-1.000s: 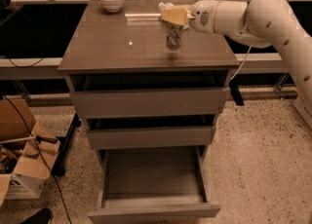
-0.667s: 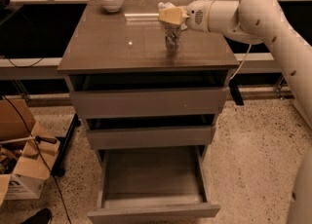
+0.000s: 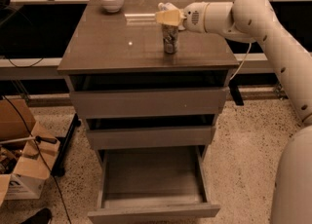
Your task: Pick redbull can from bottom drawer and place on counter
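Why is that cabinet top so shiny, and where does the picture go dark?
Camera view: the glossy counter mirrors a pale light patch near its back edge and a small glint left of the redbull can; deep shadow fills the gaps above the upper drawers; the open bottom drawer is dimly lit. The gripper is at the can's top.

The can (image 3: 170,40) stands upright on the counter (image 3: 112,47), right of the middle and nearer the front. The gripper (image 3: 168,17) sits right over the can's top, at the end of a white arm (image 3: 273,38) reaching in from the right. A white bowl (image 3: 111,0) rests at the counter's far left corner, well apart from the can. Below, the bottom drawer (image 3: 153,212) is pulled out, its grey inside showing. A cardboard box (image 3: 24,169) lies on the floor to the left.
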Robot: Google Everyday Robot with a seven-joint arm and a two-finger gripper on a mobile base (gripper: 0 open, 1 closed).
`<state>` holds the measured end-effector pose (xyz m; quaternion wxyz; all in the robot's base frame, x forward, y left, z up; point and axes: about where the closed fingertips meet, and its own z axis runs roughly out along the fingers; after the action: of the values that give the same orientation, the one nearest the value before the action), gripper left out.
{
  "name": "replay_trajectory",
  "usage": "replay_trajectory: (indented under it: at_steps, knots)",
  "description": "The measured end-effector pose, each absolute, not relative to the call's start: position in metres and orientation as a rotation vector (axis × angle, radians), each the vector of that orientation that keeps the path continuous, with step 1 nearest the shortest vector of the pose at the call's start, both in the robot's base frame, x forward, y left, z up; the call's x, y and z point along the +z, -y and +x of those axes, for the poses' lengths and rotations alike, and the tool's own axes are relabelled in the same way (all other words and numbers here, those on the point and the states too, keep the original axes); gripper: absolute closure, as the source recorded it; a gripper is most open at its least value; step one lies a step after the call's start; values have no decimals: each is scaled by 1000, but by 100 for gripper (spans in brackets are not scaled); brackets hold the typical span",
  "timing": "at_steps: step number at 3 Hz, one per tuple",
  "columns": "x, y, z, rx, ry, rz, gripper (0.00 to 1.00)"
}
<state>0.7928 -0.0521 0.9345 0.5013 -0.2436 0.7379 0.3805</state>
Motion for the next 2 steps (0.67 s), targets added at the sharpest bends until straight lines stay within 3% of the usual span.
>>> replay_trajectory:
  at_steps: [1,2]
  knots:
    - [934,49,793,923,-1784,-591,8]
    - [933,47,793,926,-1785,-594,0]
